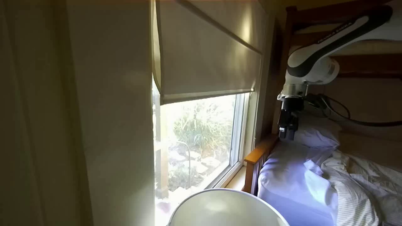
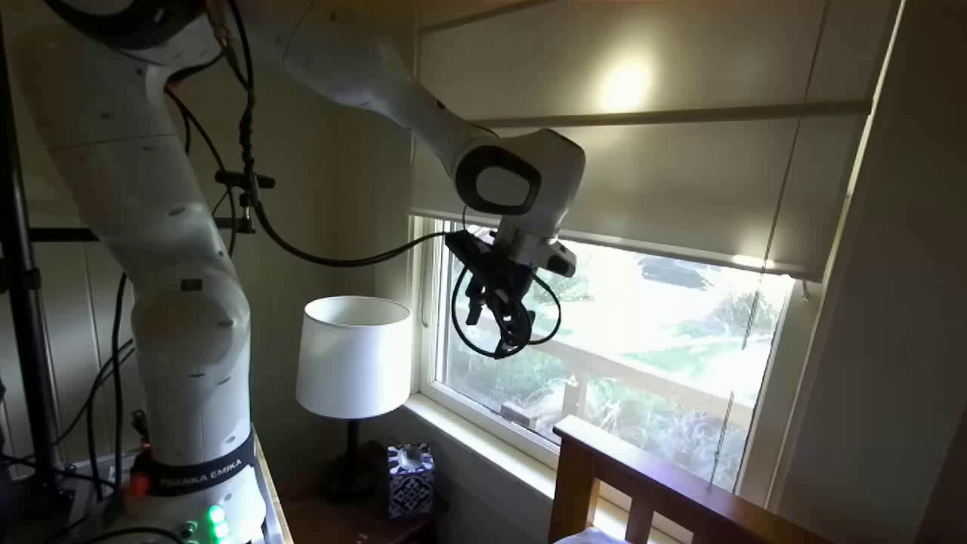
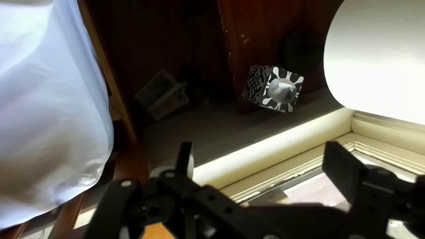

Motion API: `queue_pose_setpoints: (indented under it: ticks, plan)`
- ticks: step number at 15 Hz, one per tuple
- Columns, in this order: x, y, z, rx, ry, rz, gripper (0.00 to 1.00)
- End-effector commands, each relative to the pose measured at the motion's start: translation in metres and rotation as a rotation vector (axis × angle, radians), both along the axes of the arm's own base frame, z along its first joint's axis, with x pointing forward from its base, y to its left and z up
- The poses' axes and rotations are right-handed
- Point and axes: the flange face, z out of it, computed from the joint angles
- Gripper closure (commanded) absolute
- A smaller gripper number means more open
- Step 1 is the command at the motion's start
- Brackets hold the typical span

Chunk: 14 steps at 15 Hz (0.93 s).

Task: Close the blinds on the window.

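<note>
The blinds (image 2: 680, 181) hang partway down, covering the upper part of the window (image 2: 642, 310) and leaving its lower part bright. The hand (image 3: 258, 154) points downward, apart from the blinds, fingers (image 3: 340, 167) spread wide and holding nothing. In an exterior view, a white lamp (image 2: 355, 370) and a patterned tissue box (image 2: 410, 485) stand on the bench (image 2: 321, 523) near the sill (image 2: 483, 444).

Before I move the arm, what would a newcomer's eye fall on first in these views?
Probably the window, glaring bright below the partly lowered blinds in both exterior views. Next, the open gripper, its dark shape stretching across the bottom of the wrist view. Then the pale lampshade, filling that view's upper right corner, with the patterned tissue box to its left.
</note>
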Motion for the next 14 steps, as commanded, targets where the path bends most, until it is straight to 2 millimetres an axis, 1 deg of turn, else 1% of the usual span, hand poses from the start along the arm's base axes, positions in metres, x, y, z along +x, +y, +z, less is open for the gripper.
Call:
queue_pose_setpoints:
  ticks: [1,4,5,8,10,12,13,14]
  plan:
    - [0.0,0.0,0.0,0.0,0.001,0.0,0.0]
    - [0.0,0.0,0.0,0.0,0.001,0.0,0.0]
    - [-0.001,-0.004,0.003,0.003,-0.019,-0.011,0.0]
    - [-0.01,-0.039,0.027,0.027,-0.154,-0.125,0.0]
    - [-0.019,-0.068,0.045,0.024,-0.23,-0.198,0.0]
    - [-0.029,-0.096,0.067,0.02,-0.317,-0.263,0.0]
    - [-0.035,-0.107,0.079,0.029,-0.368,-0.28,0.0]
    - [-0.04,-0.118,0.095,0.022,-0.424,-0.285,0.0]
